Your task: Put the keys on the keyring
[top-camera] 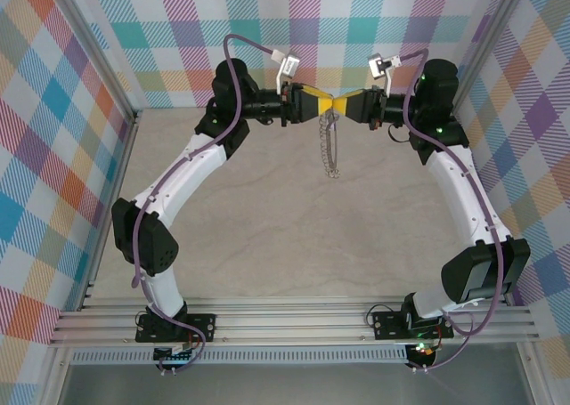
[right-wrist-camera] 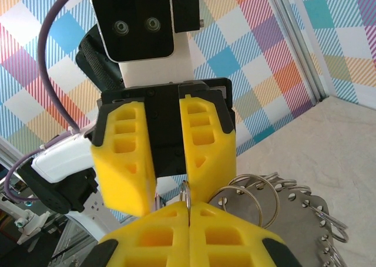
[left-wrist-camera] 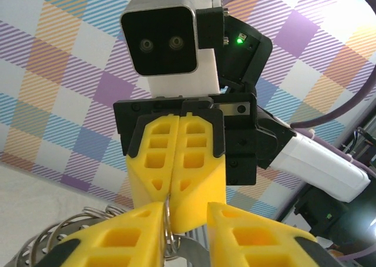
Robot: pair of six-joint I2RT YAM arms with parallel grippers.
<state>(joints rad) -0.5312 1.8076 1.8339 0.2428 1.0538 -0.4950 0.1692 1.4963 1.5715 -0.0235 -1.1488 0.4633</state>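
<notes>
High over the table my two grippers meet tip to tip. My right gripper (top-camera: 344, 108) (right-wrist-camera: 189, 205) is shut on a small split ring (right-wrist-camera: 188, 192) (left-wrist-camera: 168, 223). From there hangs the keyring (top-camera: 331, 149) (right-wrist-camera: 294, 211), a grey metal piece fringed with wire rings (left-wrist-camera: 56, 235). My left gripper (top-camera: 321, 105) (left-wrist-camera: 185, 211) is open. Its jaws stand apart around the right gripper's fingertips (left-wrist-camera: 188, 182), and the small ring lies against its left finger (left-wrist-camera: 117, 237). A flat grey metal piece (left-wrist-camera: 194, 250) shows under the ring; I cannot tell what it is. The keys are hidden.
The beige table top (top-camera: 267, 209) lies far below both grippers. Checked walls (top-camera: 53, 111) and metal frame posts (top-camera: 98, 49) close in the sides and back. Purple cables (top-camera: 233, 76) loop off both wrists.
</notes>
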